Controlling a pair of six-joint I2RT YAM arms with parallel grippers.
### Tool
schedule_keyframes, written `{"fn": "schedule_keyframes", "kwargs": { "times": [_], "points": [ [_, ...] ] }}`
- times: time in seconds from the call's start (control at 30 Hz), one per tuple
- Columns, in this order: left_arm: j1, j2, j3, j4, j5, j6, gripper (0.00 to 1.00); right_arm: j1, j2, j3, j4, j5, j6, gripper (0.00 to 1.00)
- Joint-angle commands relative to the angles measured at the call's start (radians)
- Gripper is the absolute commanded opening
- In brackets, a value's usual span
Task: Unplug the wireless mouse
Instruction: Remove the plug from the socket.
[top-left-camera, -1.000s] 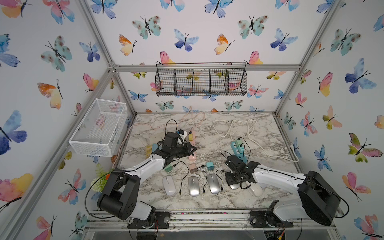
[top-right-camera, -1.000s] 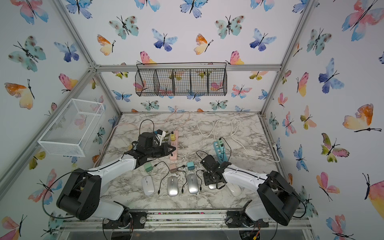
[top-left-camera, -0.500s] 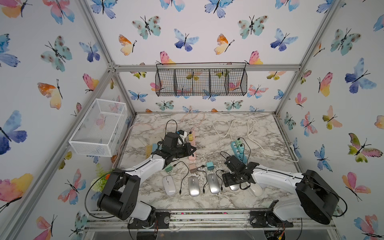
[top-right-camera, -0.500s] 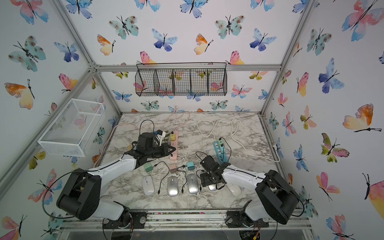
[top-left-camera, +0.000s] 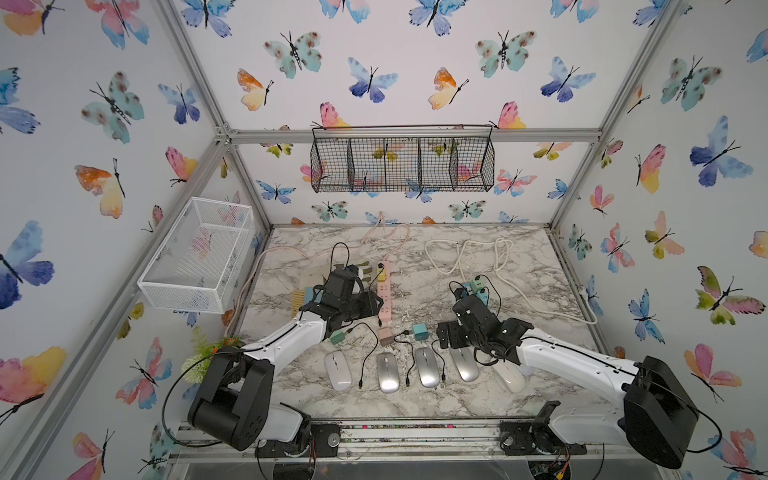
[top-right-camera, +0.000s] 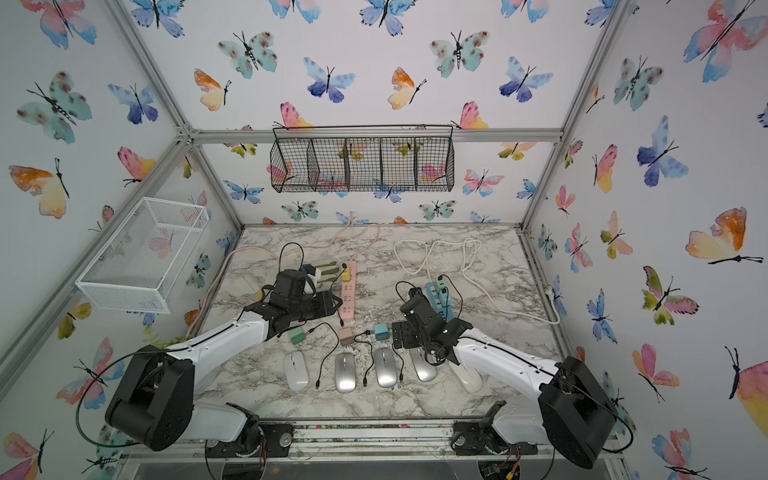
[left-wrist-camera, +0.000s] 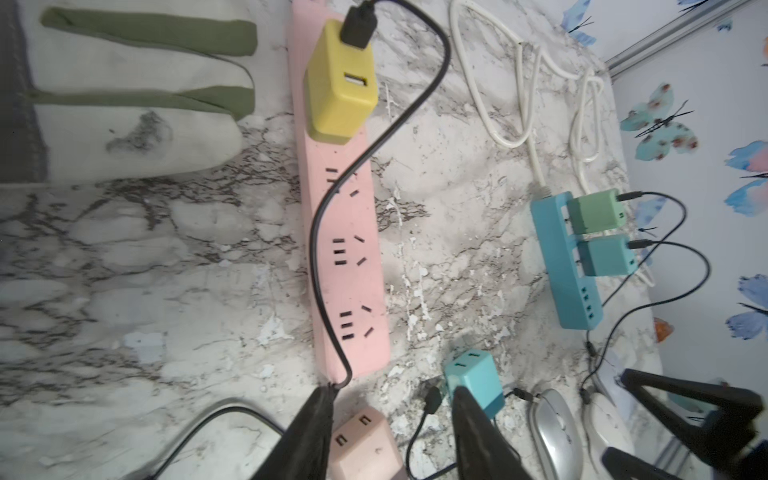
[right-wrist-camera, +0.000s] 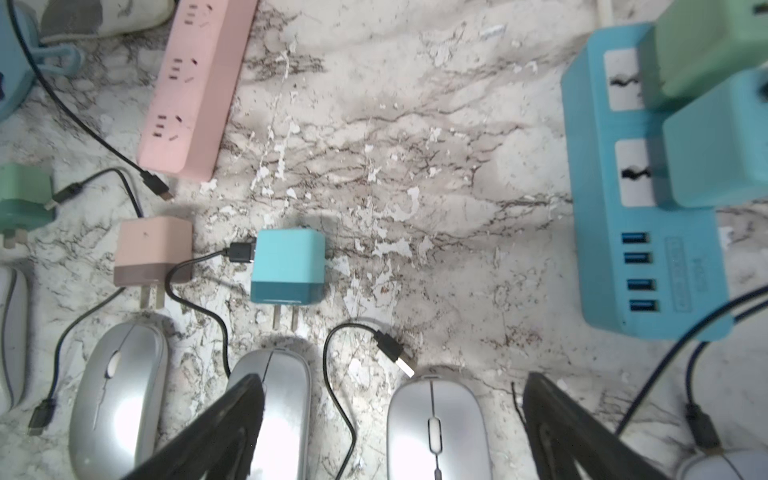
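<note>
My right gripper (right-wrist-camera: 392, 377): jaws wide, empty, above silver oval mouse (right-wrist-camera: 436, 428). My left gripper (left-wrist-camera: 392, 390): jaws apart, holding nothing. Target: white oval wireless mouse (right-wrist-camera: 715, 465), near right, thin black cable (right-wrist-camera: 702, 428) plugged in. Hazard: I tug cable sideways; unbraced mouse drags along.

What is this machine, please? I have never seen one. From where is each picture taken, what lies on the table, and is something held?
These are two robot arms, the left arm and the right arm, each ending in a two-fingered pincer. Both top views look down from above the front. Each wrist view comes from a camera on an arm, looking past its pincer: left pincer, right pincer. On the marble table lie a pink power strip with a yellow charger, a blue power strip, three loose chargers and a row of mice. Both pincers stand open; neither holds anything.
</note>
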Motion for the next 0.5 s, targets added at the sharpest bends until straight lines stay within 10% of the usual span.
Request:
{"fn": "schedule_keyframes", "kwargs": {
  "times": [0.0, 0.27, 0.47],
  "points": [
    [-0.001, 0.033, 0.09, -0.084, -0.1, 0.065, 0.56, -0.014, 0.001, 0.03, 0.054, 0.021, -0.02, 0.99],
    [-0.003, 0.195, 0.354, -0.231, -0.234, 0.152, 0.78, -0.108, -0.003, 0.04, 0.202, -0.194, -0.048, 0.98],
    [-0.007, 0.396, 0.617, -0.439, -0.296, 0.203, 0.7, -0.155, 0.016, 0.058, 0.194, -0.229, -0.06, 0.94]
  ]
}}
